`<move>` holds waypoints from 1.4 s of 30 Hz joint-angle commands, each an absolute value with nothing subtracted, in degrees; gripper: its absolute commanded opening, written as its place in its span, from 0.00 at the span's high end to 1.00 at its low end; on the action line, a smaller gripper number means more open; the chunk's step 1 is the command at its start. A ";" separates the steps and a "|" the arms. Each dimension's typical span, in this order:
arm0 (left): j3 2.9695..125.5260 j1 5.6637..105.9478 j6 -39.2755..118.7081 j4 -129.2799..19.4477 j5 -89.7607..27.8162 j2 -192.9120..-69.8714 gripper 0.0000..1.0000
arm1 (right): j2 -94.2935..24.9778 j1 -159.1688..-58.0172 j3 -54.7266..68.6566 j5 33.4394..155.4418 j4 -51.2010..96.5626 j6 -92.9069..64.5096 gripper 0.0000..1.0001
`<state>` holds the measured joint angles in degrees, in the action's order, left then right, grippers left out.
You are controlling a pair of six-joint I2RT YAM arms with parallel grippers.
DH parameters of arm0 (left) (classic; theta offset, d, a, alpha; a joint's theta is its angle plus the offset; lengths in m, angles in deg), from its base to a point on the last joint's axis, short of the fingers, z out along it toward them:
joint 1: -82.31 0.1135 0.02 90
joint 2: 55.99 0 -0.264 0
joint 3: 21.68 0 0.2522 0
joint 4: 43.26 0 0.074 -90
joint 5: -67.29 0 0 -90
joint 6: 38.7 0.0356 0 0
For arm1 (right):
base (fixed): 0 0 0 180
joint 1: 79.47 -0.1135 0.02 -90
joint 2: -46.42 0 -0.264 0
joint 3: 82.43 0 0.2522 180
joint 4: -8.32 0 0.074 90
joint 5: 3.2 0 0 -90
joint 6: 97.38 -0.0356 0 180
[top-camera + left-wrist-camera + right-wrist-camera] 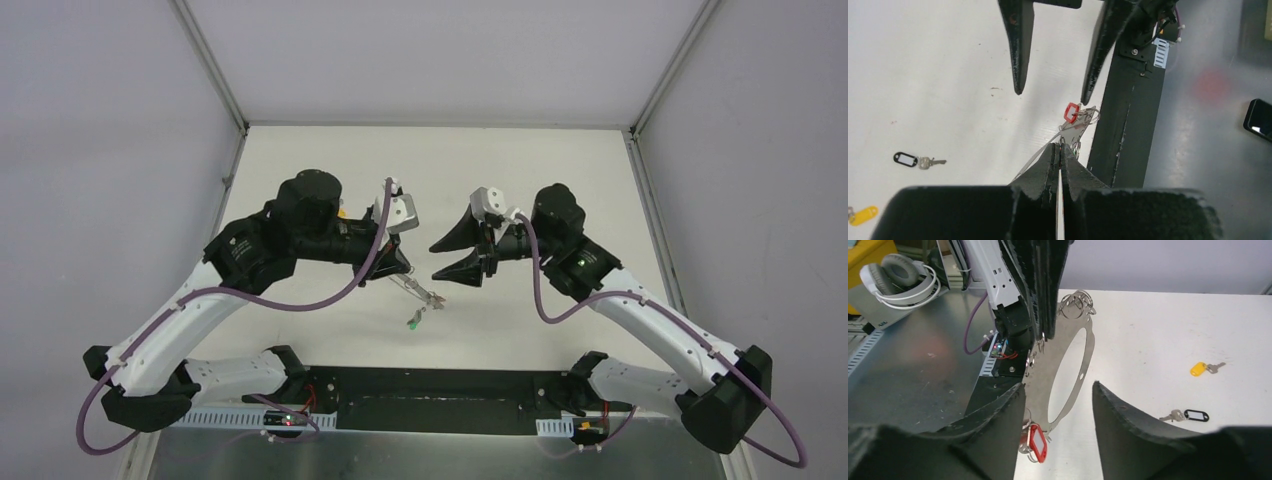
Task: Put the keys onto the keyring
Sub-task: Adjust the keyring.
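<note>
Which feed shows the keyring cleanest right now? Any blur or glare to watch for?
Right wrist: keyring sharp, evenly lit; the right gripper's own fingers are dark, soft foreground. Left wrist: ring edge-on, mostly hidden behind the shut left gripper. Top external: ring a thin sliver; bright glare on the metal strip near the bases.

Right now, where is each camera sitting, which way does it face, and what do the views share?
Top external: above and behind the arms, looking down at the table; both arms show, left gripper shut on the keyring, right gripper open.
Left wrist: on the left arm, looking past its shut fingers at the right gripper's fingers.
Right wrist: on the right arm, looking between its open fingers at the keyring.
Shared: both wrist views show the black-tagged key and yellow-tagged key.
</note>
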<state>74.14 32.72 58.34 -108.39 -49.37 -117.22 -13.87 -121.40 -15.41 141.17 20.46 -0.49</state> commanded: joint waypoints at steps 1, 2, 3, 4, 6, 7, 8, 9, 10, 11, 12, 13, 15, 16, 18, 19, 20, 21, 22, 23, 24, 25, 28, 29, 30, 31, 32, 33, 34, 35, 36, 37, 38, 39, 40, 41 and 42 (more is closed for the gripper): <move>73.44 31.87 66.79 -105.27 -53.01 -114.47 1.00 | -16.33 -121.70 -12.75 145.50 12.66 -5.63 0.51; 73.15 31.79 66.84 -105.08 -53.17 -114.35 1.00 | -16.92 -121.86 -12.77 145.96 11.25 -6.83 0.53; 72.93 31.49 66.92 -104.94 -53.27 -114.28 1.00 | -17.54 -122.16 -12.77 146.37 9.68 -8.44 0.55; 72.67 31.31 67.01 -104.66 -53.29 -114.20 1.00 | -18.09 -122.52 -12.69 146.33 8.41 -9.50 0.57; 72.34 31.03 66.98 -104.21 -53.30 -114.17 1.00 | -19.03 -123.63 -12.51 146.18 6.16 -10.77 0.61; 72.30 30.92 66.90 -104.03 -53.23 -114.19 1.00 | -19.46 -124.22 -12.39 146.04 5.30 -11.07 0.62; 72.24 30.82 66.81 -103.82 -53.09 -114.17 1.00 | -19.88 -124.75 -12.09 145.83 4.88 -11.16 0.63; 72.16 30.78 66.77 -103.60 -52.88 -114.17 1.00 | -20.30 -125.19 -11.72 145.74 4.71 -11.16 0.65; 72.07 30.70 66.69 -103.41 -52.64 -114.09 1.00 | -20.71 -125.59 -11.45 145.82 4.65 -11.17 0.66; 71.93 30.63 66.49 -103.24 -52.06 -114.01 1.00 | -20.99 -125.96 -11.25 145.88 4.63 -11.05 0.68; 71.82 30.56 66.31 -103.11 -51.54 -113.93 1.00 | -21.13 -126.15 -11.22 145.93 4.60 -11.00 0.70; 71.78 30.55 66.14 -102.94 -51.02 -113.80 1.00 | -21.16 -126.34 -11.31 145.89 4.64 -10.79 0.72; 71.56 30.54 65.53 -102.52 -49.85 -113.46 1.00 | -21.08 -126.48 -11.64 145.83 4.68 -10.64 0.73; 71.44 30.52 65.20 -102.28 -49.19 -113.28 1.00 | -20.89 -126.56 -11.82 145.81 4.64 -10.63 0.73; 71.11 30.49 64.59 -101.55 -47.95 -112.59 1.00 | -20.48 -126.64 -12.33 144.93 4.63 -10.46 0.72; 70.65 30.45 64.14 -100.94 -47.41 -112.18 1.00 | -20.46 -126.73 -12.47 144.54 4.68 -10.39 0.72; 70.16 30.47 63.75 -100.27 -46.85 -111.64 1.00 | -20.41 -126.83 -12.50 144.36 4.68 -10.42 0.72; 69.64 30.49 63.11 -99.36 -46.49 -111.09 1.00 | -20.49 -126.90 -12.51 144.03 4.65 -10.38 0.71; 68.88 30.45 62.47 -98.28 -46.11 -110.43 1.00 | -20.60 -126.96 -12.51 143.79 4.68 -10.32 0.68; 68.10 30.47 61.86 -97.22 -45.76 -109.42 1.00 | -20.54 -126.93 -12.51 143.32 4.76 -10.29 0.62; 67.09 30.45 61.23 -96.29 -45.25 -108.62 1.00 | -20.40 -126.93 -12.66 142.41 4.76 -10.22 0.56; 66.11 30.45 60.46 -95.56 -44.31 -107.80 1.00 | -20.11 -126.93 -12.87 141.33 4.89 -10.08 0.52; 62.18 30.45 56.21 -93.53 -39.74 -105.34 1.00 | -18.08 -126.93 -13.96 136.40 5.28 -9.50 0.33; 60.82 30.49 54.99 -92.75 -39.00 -104.60 1.00 | -17.25 -126.93 -14.43 134.70 5.29 -9.42 0.26; 59.18 30.50 53.87 -91.89 -38.56 -103.77 1.00 | -16.15 -126.92 -14.88 133.37 5.32 -9.30 0.20; 57.52 30.50 52.09 -90.49 -37.75 -102.92 1.00 | -15.35 -126.85 -15.36 131.92 5.56 -9.32 0.15; 55.52 30.51 49.32 -88.72 -36.19 -102.06 1.00 | -14.73 -126.84 -15.73 130.72 6.08 -9.27 0.10; 53.68 30.51 46.30 -86.93 -34.84 -101.36 1.00 | -14.14 -126.82 -16.02 129.80 6.74 -9.19 0.07; 51.90 30.53 44.54 -84.90 -34.73 -100.77 1.00 | -13.66 -126.74 -16.24 128.97 7.58 -9.13 0.04; 50.30 30.54 43.51 -82.00 -35.33 -100.34 1.00 | -13.24 -126.56 -16.54 128.19 8.53 -9.15 0.02; 48.98 30.54 42.83 -79.79 -35.85 -100.05 1.00 | -12.84 -126.43 -16.77 127.40 9.39 -9.54 0.00; 47.44 30.59 42.22 -77.22 -35.98 -99.77 1.00 | -12.55 -126.22 -16.99 126.48 10.09 -10.34 0.00; 46.10 30.54 42.04 -74.93 -36.12 -99.48 1.00 | -12.28 -125.96 -17.25 124.96 10.56 -11.39 0.00; 44.93 30.55 41.73 -72.20 -36.02 -99.37 1.00 | -12.07 -125.55 -17.52 123.99 10.83 -12.82 0.00; 43.69 30.56 41.90 -69.46 -36.01 -99.12 1.00 | -11.95 -125.12 -17.66 123.22 11.40 -14.40 0.00; 42.57 30.54 43.24 -66.69 -36.66 -98.84 1.00 | -11.89 -124.36 -17.77 122.77 11.88 -16.06 0.00; 41.41 30.54 44.61 -63.69 -37.51 -98.49 1.00 | -11.90 -123.50 -17.86 122.74 12.30 -17.79 0.00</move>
